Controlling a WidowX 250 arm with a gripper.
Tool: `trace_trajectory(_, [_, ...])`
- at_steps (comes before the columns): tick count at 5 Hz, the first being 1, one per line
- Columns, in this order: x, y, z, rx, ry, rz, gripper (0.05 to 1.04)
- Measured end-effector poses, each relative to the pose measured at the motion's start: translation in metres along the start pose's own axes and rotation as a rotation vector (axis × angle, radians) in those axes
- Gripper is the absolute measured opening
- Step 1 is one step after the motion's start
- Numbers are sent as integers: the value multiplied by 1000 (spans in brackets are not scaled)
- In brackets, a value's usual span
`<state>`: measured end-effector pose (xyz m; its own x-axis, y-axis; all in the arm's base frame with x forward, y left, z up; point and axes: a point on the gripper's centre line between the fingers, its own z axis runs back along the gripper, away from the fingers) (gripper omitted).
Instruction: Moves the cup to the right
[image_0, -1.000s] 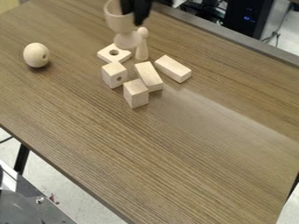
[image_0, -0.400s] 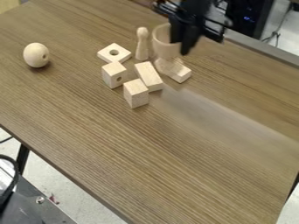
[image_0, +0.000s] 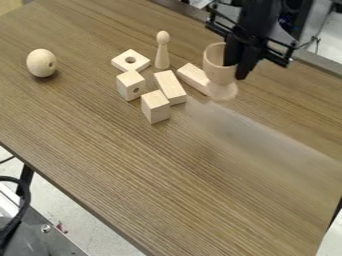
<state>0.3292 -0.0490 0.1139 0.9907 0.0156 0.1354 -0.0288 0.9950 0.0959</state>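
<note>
Brown tabletop (image_0: 167, 175); black fingers (image_0: 246, 62) grip an upright, open-topped cup (image_0: 214, 65).

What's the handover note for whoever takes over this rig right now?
End effector: the black two-finger end effector is closed on the right side of the cup's rim.

Cup: the pale wooden goblet-shaped cup is upright, at the right of the group in the picture, overlapping the right end of the pale rectangular wooden block. I can't tell whether its foot touches the table.

Done: cup gripped and to the right of the other wooden pieces.

Left: probably set it down clear of that block, then release and back off. How far right is wanted isn't stated.
</note>
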Motion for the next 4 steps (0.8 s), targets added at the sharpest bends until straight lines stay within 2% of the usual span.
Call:
trace_trajectory(1, [-15,-13,-9,-17,45,-26,117])
trace_trajectory(4, [-51,-40,-18,-29,71,-123,117])
